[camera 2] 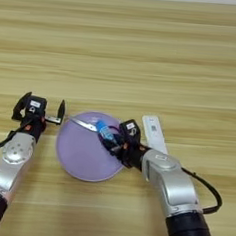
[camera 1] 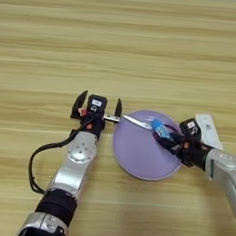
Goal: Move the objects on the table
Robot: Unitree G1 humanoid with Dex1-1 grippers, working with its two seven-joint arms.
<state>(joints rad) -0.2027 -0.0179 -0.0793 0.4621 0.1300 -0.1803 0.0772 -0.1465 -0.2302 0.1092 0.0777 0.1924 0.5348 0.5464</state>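
Bare table [camera 1: 124, 40] beyond plate [camera 1: 137, 159]

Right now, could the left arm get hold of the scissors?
Probably yes. The left gripper sits open at the plate's left edge, and the scissors' blade tips point toward it with nothing between.

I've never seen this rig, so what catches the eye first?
The round lilac plate sits between both arms. The right gripper holds the blue glue stick over its far rim, where the scissors lie. The left gripper stands open beside the plate's left edge.
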